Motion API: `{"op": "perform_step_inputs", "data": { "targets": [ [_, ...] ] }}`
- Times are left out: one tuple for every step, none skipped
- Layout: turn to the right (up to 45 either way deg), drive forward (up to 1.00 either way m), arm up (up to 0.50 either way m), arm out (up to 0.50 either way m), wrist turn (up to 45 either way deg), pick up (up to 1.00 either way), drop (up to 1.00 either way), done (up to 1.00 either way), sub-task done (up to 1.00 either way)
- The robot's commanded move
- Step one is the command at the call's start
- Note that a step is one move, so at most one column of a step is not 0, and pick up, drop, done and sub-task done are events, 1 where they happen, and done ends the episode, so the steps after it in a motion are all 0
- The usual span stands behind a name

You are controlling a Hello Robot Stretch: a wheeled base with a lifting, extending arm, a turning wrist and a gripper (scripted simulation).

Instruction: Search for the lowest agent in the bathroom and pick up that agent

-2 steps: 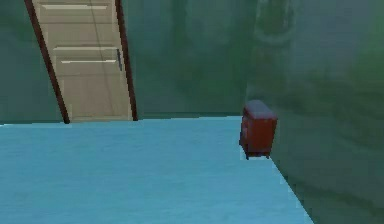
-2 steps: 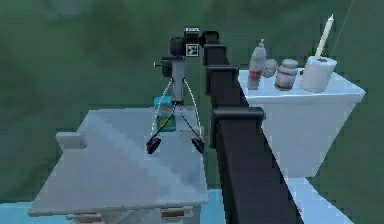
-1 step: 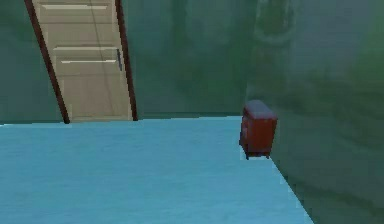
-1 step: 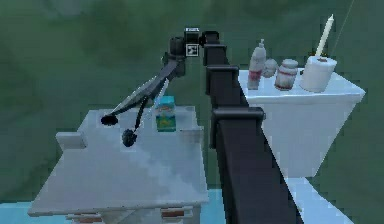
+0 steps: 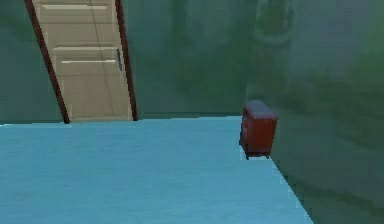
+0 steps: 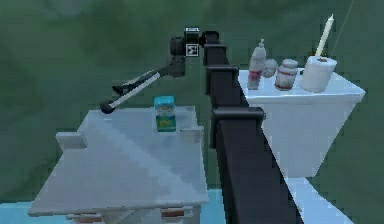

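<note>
Grey counter (image 6: pixel 120 165) bears a teal jar (image 6: pixel 165 113); white tank (image 6: pixel 300 115) carries bottles (image 6: pixel 259 65).

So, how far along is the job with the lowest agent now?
The search looks done: a teal container stands on the low table, below the bottles on the toilet tank. In hand: the gripper hangs near it, holding nothing. Left: picking it up.

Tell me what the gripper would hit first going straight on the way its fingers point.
Likely the far left corner of the pale grey tabletop: the gripper slants down toward the arm side view's left. The teal jar sits off that line. Depth is unclear.
</note>
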Motion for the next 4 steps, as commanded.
{"op": "perform_step_inputs", "data": {
  "targets": [
    [0.0, 0.00, 0.00, 0.00, 45.0, 0.00, 0.00, 0.00, 0.00],
    [0.0, 0.00, 0.00, 0.00, 18.0, 0.00, 0.00, 0.00, 0.00],
    [0.0, 0.00, -0.24, 0.00, 0.0, 0.00, 0.00, 0.00, 0.00],
    [0.0, 0.00, 0.00, 0.00, 0.0, 1.00, 0.00, 0.00, 0.00]
  ]
}}
